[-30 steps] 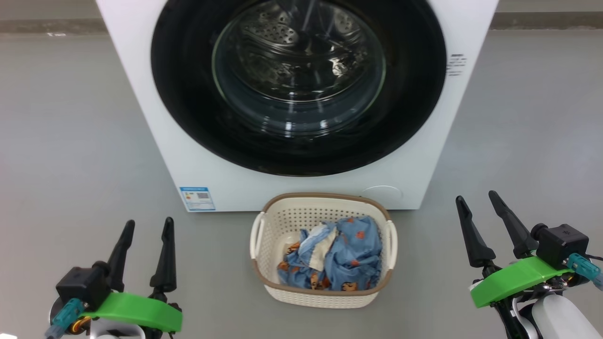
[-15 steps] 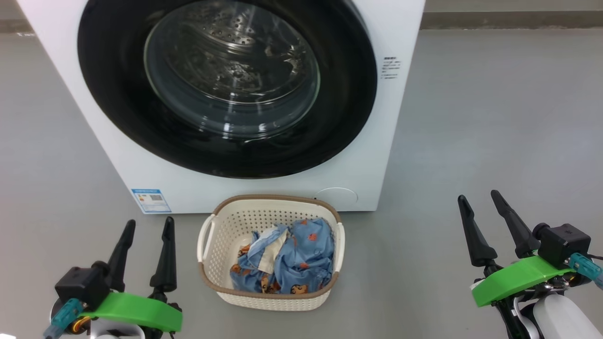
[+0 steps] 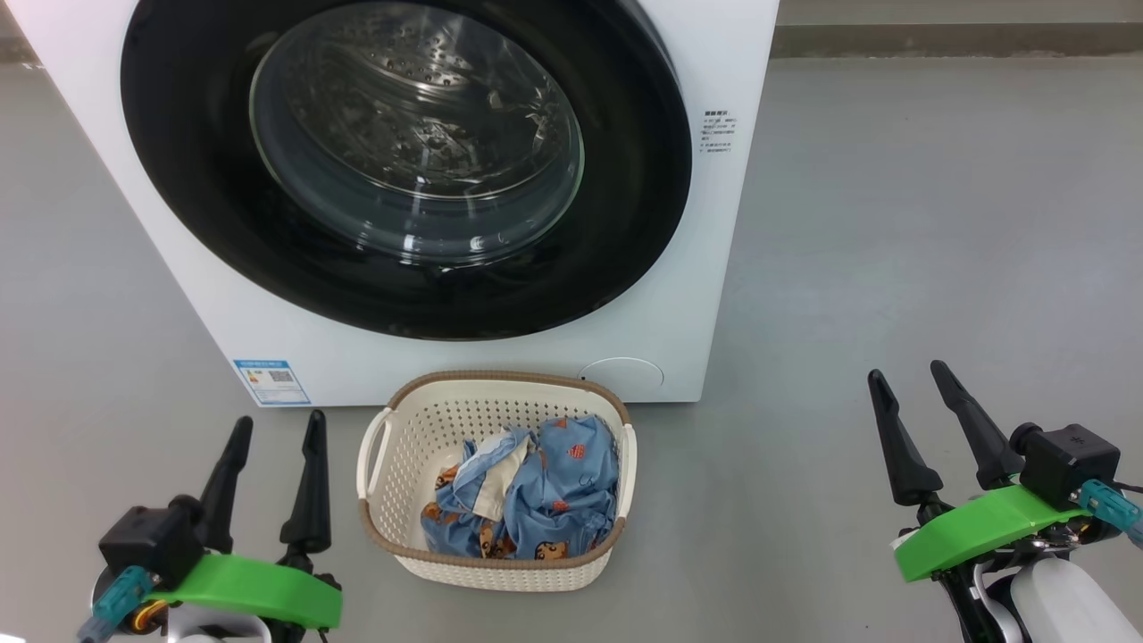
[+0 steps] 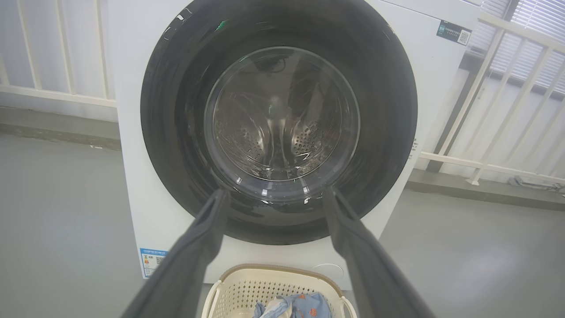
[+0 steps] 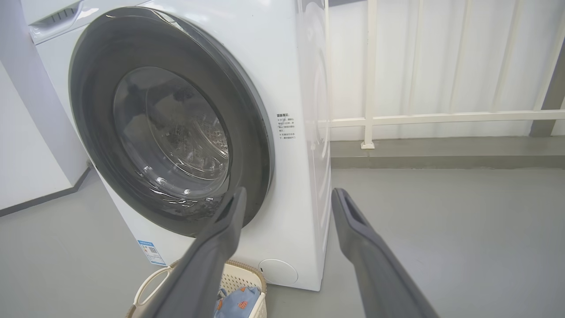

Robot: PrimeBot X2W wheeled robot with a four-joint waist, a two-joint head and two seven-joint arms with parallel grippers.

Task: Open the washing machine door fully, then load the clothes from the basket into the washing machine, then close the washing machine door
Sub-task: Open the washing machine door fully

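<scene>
The washing machine (image 3: 723, 223) stands on the floor ahead, and its round black washing machine door (image 3: 406, 161) lies flush against the front, with the steel drum visible through the glass. The basket (image 3: 500, 379) sits on the floor just before the machine, and the blue bear-print clothes (image 3: 527, 500) lie crumpled inside it. My left gripper (image 3: 278, 420) hangs open to the left of the basket, empty. Well to the basket's right, my right gripper (image 3: 905, 371) is open and empty too. The left wrist view faces the door (image 4: 278, 119) squarely past the left gripper (image 4: 274, 191). The right wrist view sees the door (image 5: 167, 128) at an angle.
A blue label (image 3: 271, 381) marks the machine's lower left corner. A white railing (image 5: 441, 118) runs behind and beside the machine. Bare grey floor (image 3: 893, 223) spreads to the machine's right.
The whole head picture has shifted left, so the camera has turned. Machine and basket keep their places relative to each other. Both grippers stay open in the same spots.
</scene>
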